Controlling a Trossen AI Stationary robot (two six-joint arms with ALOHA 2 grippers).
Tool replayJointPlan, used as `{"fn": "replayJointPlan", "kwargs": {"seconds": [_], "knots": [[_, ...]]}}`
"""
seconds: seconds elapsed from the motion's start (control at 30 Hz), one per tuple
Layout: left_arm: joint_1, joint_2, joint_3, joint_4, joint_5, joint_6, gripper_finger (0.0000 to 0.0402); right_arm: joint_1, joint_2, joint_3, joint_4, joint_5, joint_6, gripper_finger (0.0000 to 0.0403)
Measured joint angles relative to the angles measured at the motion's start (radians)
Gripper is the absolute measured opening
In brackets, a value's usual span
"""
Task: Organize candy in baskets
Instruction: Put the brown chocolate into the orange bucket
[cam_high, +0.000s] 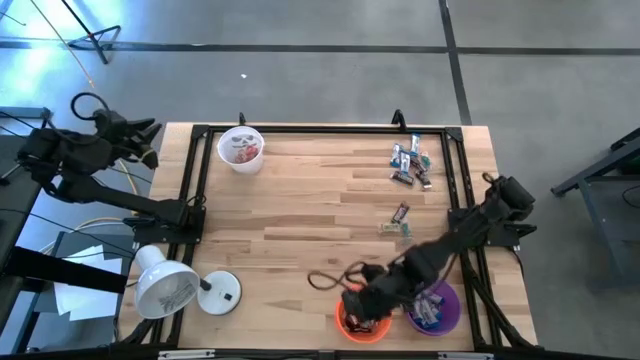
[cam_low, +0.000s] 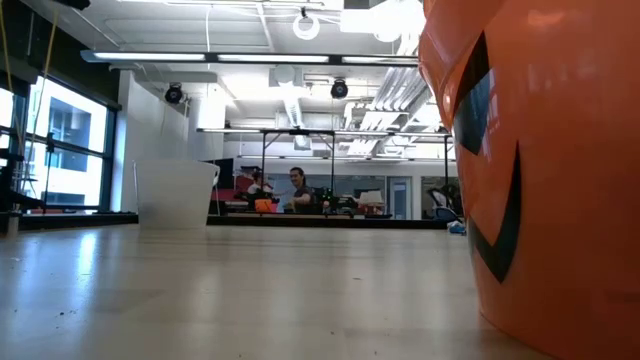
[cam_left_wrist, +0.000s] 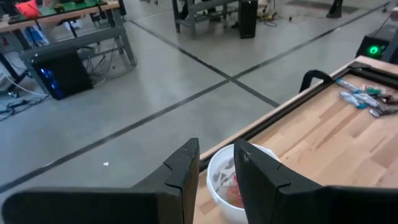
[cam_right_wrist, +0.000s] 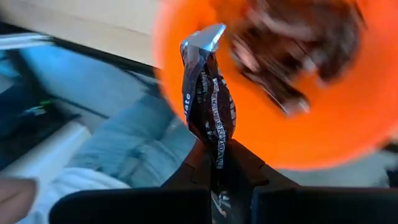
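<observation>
Now the right end effector (cam_right_wrist: 219, 163) pinches a dark candy bar (cam_right_wrist: 208, 102) (long axis pointing away) just short of the orange basket (cam_right_wrist: 323, 124) ahead.

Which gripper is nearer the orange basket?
Right. The right gripper hangs directly above the orange basket, pinching a dark candy; the left gripper waits off the table's far-left corner.
</observation>
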Motion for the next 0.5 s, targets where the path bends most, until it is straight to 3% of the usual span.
{"fn": "replayJointPlan", "kwargs": {"seconds": [0.23,0.5], "knots": [[0.000,-0.062,0.001,0.000,-0.017,0.006,0.0088,0.040,0.051,0.000,-0.009,-0.011,0.142,0.0023],[0.000,-0.093,0.001,0.000,0.010,-0.021,0.0088,0.026,0.050,0.000,-0.027,-0.031,0.079,0.0114]]}}
